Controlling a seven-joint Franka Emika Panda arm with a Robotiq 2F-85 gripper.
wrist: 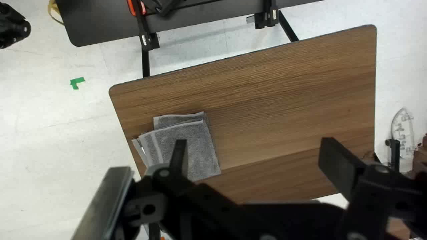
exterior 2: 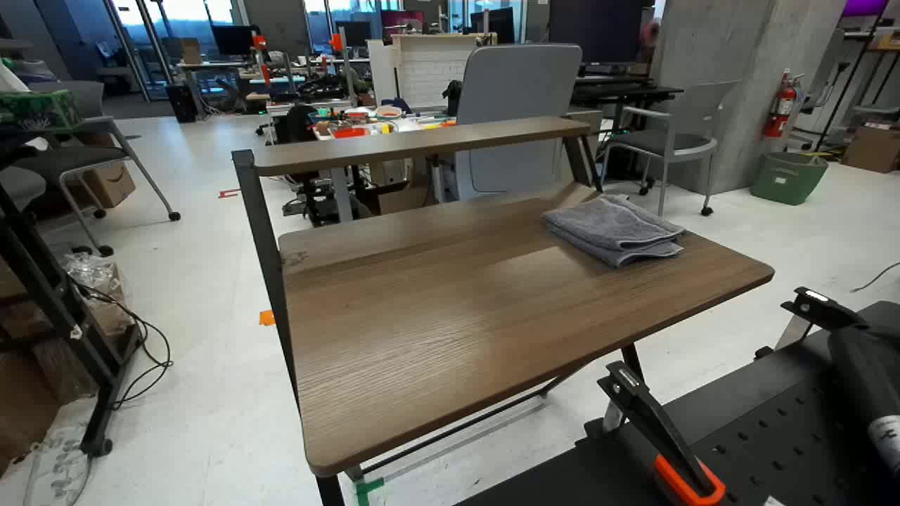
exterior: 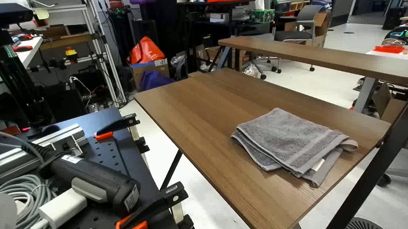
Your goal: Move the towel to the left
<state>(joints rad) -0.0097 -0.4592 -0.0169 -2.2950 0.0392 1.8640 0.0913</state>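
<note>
The towel [exterior: 295, 139] is a grey folded cloth lying flat near one end of the brown wooden tabletop [exterior: 196, 111]. It also shows in an exterior view [exterior 2: 612, 228], with its layered edges slightly offset. In the wrist view the towel [wrist: 193, 140] lies at the left end of the tabletop [wrist: 283, 110]. My gripper [wrist: 255, 143] is open, with its two dark fingers wide apart and nothing between them. It is above the table, and its left finger covers part of the towel. The gripper does not show in either exterior view.
A raised wooden shelf [exterior 2: 422, 144] on dark metal legs runs along one long side of the table. A black bench [exterior: 119, 155] with orange-and-black clamps [exterior: 132, 227], coiled cable [exterior: 31, 203] and a black handheld device [exterior: 91, 176] stands beside the other long side, across a narrow gap.
</note>
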